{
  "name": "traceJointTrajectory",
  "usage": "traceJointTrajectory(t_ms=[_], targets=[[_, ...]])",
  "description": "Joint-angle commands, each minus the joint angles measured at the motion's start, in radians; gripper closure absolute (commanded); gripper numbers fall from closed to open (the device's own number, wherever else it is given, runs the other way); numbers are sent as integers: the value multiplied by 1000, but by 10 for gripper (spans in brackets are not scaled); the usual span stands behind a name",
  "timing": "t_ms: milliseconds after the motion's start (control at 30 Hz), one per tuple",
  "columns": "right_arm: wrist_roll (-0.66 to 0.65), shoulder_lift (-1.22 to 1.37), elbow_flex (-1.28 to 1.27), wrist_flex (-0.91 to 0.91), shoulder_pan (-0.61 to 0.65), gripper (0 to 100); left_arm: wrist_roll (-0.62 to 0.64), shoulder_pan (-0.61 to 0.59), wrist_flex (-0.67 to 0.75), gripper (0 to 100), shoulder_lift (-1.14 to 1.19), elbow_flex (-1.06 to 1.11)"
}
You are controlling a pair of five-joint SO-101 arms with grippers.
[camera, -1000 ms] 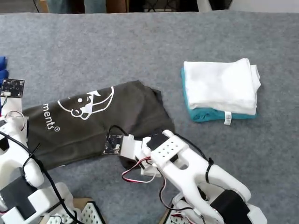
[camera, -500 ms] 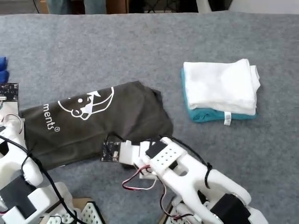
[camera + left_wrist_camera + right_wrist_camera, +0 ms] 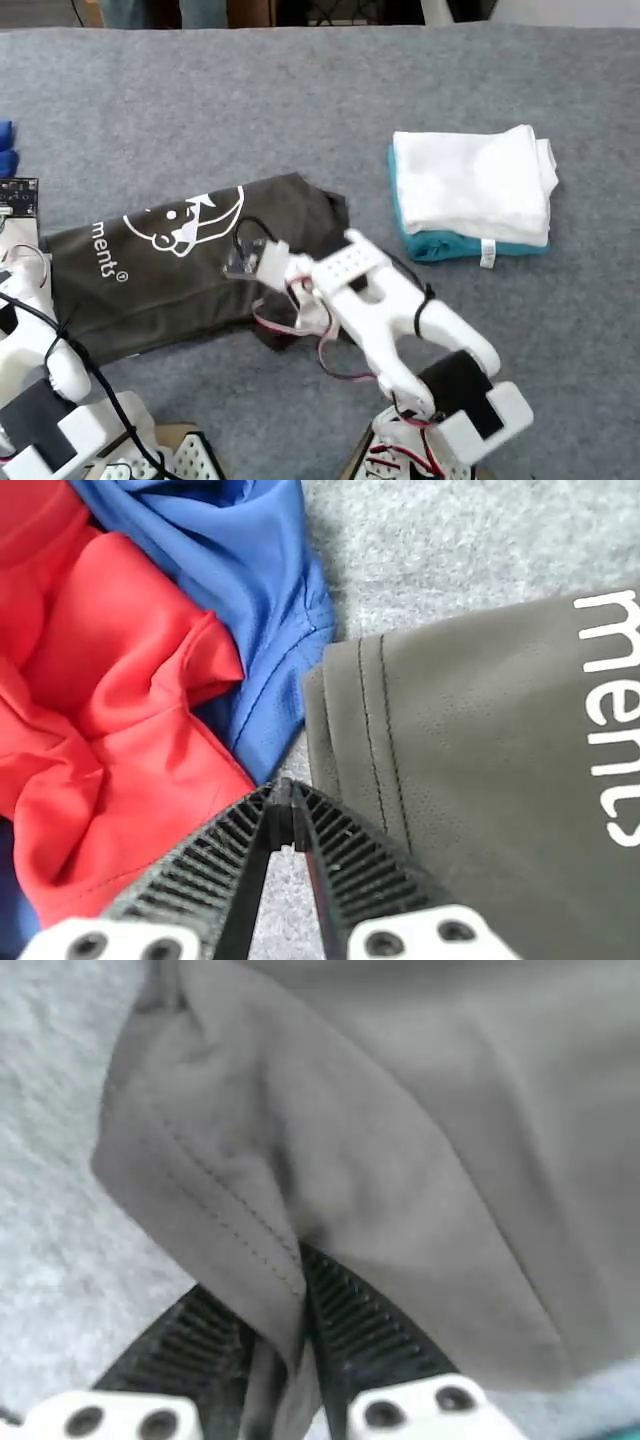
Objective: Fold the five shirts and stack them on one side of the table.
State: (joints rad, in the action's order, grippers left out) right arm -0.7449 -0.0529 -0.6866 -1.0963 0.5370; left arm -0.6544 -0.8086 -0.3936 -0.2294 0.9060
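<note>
Charcoal cloth is pinched in your right gripper (image 3: 300,1270): a stitched fold of the charcoal shirt (image 3: 190,275) sits clamped between its two ribbed fingers. From above, that arm's wrist hangs over the shirt's near edge, towards its right end. Your left gripper (image 3: 287,802) has its fingers pressed together, tip to tip, with nothing between them. It sits just off the charcoal shirt's hemmed left end, over the gap between that hem and the loose shirts.

Count five shirts. One is the charcoal shirt, lying flat and slanted across the left half of the table, white print facing up. Two are loose and crumpled beside its left end: one red shirt (image 3: 110,700) and one blue shirt (image 3: 240,560), the red lying partly over the blue. Two are folded and stacked on the right side, well apart from the rest: one white shirt (image 3: 470,185) on top of one teal shirt (image 3: 440,245), whose edge shows along the near and left sides.

All of it lies on a grey felt table cover (image 3: 300,100). Past the far edge runs a dim strip of room, too cut off to make out.
</note>
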Motion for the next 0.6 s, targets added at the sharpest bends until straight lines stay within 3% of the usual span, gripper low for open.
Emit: traceJointTrajectory(t_ms=[0,267,367,567], targets=[[-9,47,298,-204,-20,985,12,-1,18,971,-5,4],[-12,446,946,-543,-54,985,12,-1,20,971,-5,5],[-69,618,1218,-654,-54,985,12,-1,20,971,-5,5],[-141,865,1560,-666,-48,984,12,-1,20,971,-5,5]])
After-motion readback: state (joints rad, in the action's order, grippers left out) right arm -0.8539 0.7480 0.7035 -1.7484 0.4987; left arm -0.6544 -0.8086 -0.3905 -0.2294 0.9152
